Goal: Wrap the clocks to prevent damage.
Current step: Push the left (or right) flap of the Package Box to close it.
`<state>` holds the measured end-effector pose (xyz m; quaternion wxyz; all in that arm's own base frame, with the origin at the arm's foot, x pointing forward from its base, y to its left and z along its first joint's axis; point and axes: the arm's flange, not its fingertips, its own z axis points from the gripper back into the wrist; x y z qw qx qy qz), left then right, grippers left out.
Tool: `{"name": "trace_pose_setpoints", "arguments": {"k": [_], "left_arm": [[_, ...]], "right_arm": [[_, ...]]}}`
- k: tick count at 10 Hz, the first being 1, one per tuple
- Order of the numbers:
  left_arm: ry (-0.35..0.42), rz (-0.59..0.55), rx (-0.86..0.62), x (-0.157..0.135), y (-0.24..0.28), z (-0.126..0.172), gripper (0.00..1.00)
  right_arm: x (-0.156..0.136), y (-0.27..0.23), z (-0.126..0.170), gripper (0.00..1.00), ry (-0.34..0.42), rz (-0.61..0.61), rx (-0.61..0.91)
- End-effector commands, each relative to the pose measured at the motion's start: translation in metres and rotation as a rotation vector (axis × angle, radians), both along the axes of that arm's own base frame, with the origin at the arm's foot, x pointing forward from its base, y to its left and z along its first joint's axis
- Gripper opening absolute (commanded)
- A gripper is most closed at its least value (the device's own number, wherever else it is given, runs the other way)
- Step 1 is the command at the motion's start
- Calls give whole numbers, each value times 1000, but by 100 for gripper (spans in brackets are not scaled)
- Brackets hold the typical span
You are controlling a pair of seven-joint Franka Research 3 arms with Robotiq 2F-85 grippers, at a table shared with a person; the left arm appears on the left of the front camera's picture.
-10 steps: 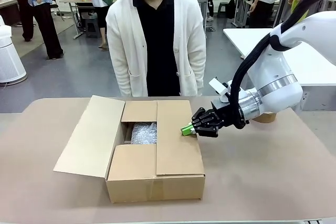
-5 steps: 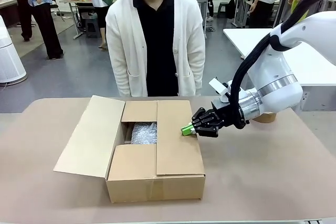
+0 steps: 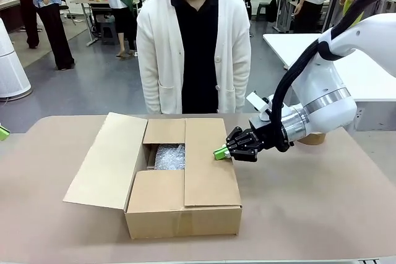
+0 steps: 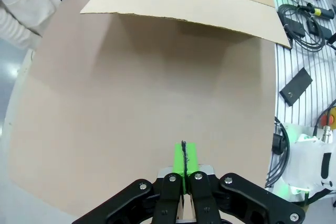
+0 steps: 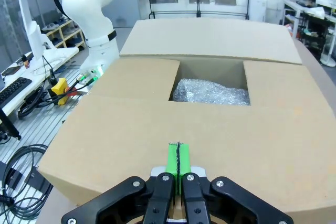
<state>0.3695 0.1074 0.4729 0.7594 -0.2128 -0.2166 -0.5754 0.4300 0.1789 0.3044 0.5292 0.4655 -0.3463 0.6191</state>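
A cardboard box (image 3: pixel 183 217) stands mid-table. Its left flap (image 3: pixel 106 160) lies open outward, and its right flap (image 3: pixel 209 165) is folded down over the top. Through the gap shows a bundle of bubble wrap (image 3: pixel 169 156); the clocks themselves are hidden. My right gripper (image 3: pixel 220 152) is shut, its green tips at the right flap's far right edge, holding nothing. From the right wrist, those shut fingers (image 5: pixel 178 162) lie over the flap, with the bubble wrap (image 5: pixel 211 92) beyond. My left gripper (image 4: pixel 184 160) is shut above bare table, well short of the open flap (image 4: pixel 184 8); its green tip (image 3: pixel 2 132) shows at the picture's left edge.
A person (image 3: pixel 195 47) in a white cardigan stands at the far side of the table, hands down. A brown round object (image 3: pixel 312 139) sits behind my right arm. Cables and small devices (image 4: pixel 307 19) lie beside the table's edge.
The person has shifted a little to the right. My left gripper's green tip has come into view at the left edge. The right gripper and box have not moved.
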Motion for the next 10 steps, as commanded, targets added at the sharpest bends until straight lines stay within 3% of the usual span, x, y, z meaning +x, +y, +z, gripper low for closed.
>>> {"name": "trace_pose_setpoints", "arguments": {"k": [1,5,7,8,10], "left_arm": [[25,-24,-56,4,14,9,0],[27,-13,-28,1,8,7,0],[-36,-19,-205,7,-2,-33,0],[-73,-101,-305,6,-16,-51,0],[-97,-142,-349,13,-36,-82,0]], "right_arm": [[-1,1,-3,1,3,-1,-7],[-1,1,-3,1,3,-1,-7],[-1,1,-3,1,3,-1,-7],[-1,1,-3,1,3,-1,-7],[-1,1,-3,1,3,-1,-7]]}}
